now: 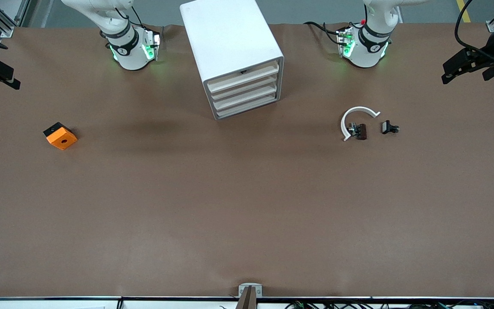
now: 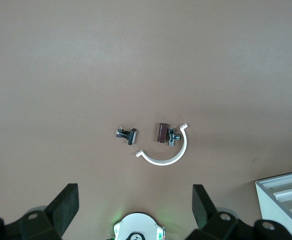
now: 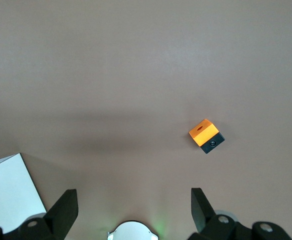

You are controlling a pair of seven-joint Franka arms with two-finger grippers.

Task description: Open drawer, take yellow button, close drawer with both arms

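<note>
The white cabinet (image 1: 230,38) stands between the two arm bases, with its drawers pushed in. The top drawer (image 1: 243,77) has a small dark notch at mid-front. The button is hidden. My left gripper (image 2: 134,197) is open and empty, high above the table over the area between its base (image 1: 365,45) and the small clips. My right gripper (image 3: 133,200) is open and empty, high above the table near its base (image 1: 131,47). A corner of the cabinet also shows in the left wrist view (image 2: 286,192) and in the right wrist view (image 3: 6,190).
An orange square block with a black hole (image 1: 60,136) lies toward the right arm's end and shows in the right wrist view (image 3: 205,135). A white curved piece (image 1: 358,112) and two small black clips (image 1: 360,131) (image 1: 389,127) lie toward the left arm's end.
</note>
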